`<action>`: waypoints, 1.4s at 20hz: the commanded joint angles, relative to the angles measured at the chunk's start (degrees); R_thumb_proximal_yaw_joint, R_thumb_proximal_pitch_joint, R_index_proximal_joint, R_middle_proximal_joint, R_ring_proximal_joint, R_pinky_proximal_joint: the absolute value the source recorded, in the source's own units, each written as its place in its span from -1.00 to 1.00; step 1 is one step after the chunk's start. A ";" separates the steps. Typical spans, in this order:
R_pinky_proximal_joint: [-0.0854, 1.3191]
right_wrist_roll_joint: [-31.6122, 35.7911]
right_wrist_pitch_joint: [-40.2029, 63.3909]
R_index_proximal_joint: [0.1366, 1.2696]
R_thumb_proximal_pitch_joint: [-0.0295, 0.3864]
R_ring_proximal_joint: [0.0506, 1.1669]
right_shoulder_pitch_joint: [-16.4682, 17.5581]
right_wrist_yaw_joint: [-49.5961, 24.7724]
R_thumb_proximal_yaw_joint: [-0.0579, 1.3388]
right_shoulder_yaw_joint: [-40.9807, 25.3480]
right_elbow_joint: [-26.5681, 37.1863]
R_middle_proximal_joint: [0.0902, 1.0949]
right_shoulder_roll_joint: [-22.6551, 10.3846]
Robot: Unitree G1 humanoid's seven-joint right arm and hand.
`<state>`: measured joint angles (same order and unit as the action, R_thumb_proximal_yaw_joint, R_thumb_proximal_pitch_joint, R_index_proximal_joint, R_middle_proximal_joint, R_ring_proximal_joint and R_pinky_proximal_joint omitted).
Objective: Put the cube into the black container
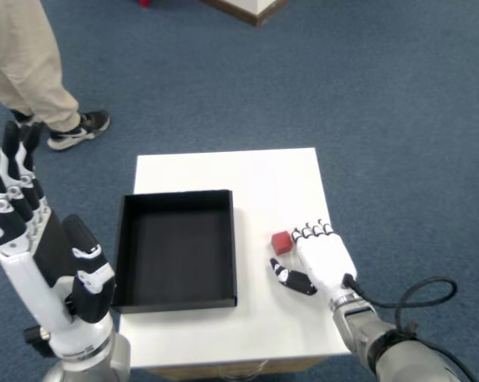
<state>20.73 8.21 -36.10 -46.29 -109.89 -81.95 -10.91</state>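
Note:
A small red cube (282,242) lies on the white table (247,179), right of the black container (176,249). The container is an open, shallow square tray with nothing in it. My right hand (315,259) rests on the table just right of the cube, its curled fingertips (307,233) next to the cube's right side. The thumb (290,278) reaches out below the cube, apart from it. The cube stands on the table, not lifted, and the hand holds nothing.
My left hand (40,255) is raised at the far left, off the table, fingers spread. A person's legs and shoe (76,129) stand on the blue carpet beyond the table's left corner. A cable (418,290) loops by my right wrist.

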 commanded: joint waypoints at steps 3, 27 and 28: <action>-0.77 -0.01 -0.01 -0.51 -0.19 -0.69 -2.98 -4.92 -0.57 0.12 -0.93 -0.65 -0.71; -0.80 -0.31 0.49 -0.18 -0.24 -0.69 -2.15 -9.26 -0.47 0.40 0.16 -0.59 0.25; -0.80 -0.31 0.49 -0.16 -0.28 -0.69 -1.95 -8.95 -0.46 0.41 0.00 -0.58 0.22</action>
<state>20.47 8.48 -35.64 -52.80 -109.89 -80.55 -10.18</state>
